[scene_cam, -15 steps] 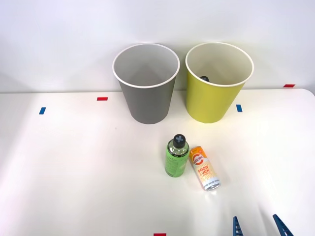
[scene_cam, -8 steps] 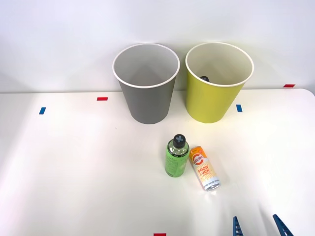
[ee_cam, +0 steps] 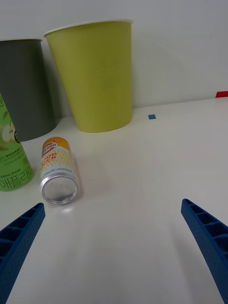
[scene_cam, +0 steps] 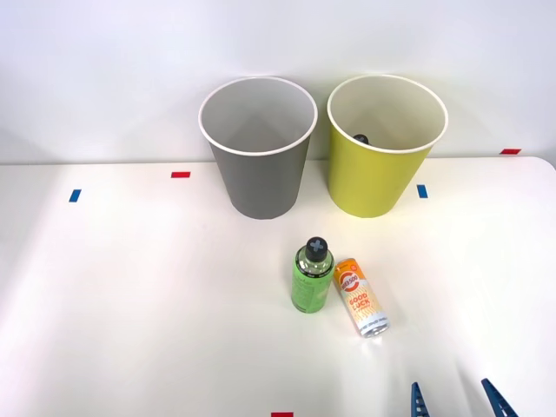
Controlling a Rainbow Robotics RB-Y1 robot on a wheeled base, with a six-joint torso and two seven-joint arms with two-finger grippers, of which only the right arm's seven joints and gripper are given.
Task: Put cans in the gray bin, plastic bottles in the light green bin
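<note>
Surface: white tabletop [scene_cam: 130, 304], pale wall behind, small red and blue tape marks scattered on it.
Right gripper [scene_cam: 459, 401]: at the near edge of the table, blue ribbed fingers [ee_cam: 209, 242] spread wide, nothing held, nothing between them.
Slim orange-and-white metal can with orange lettering [scene_cam: 360, 297]: lying on its side, silver end toward the robot, just ahead of the gripper and a bit to its left; not in line between the fingers in the wrist view [ee_cam: 58, 170].
Small clear-green plastic bottle with green label and dark screw cap [scene_cam: 312, 275]: upright, just beside the can on its left; touching or a hair apart, cannot tell.
Large gray tapered round bin with white rim [scene_cam: 258, 149]: far side of table, upright, nothing seen inside.
Large yellow-green tapered round bin with white rim [scene_cam: 386, 148]: right of the gray one, close beside it; a dark cap-like thing [scene_cam: 360, 138] shows inside.
Step in hand: likely approach, before a pick; both loose items not yet sorted.
Next move needs: go forward and left, centre the open fingers across the can's body, avoid knocking the bottle, then close and carry to the gray bin.
</note>
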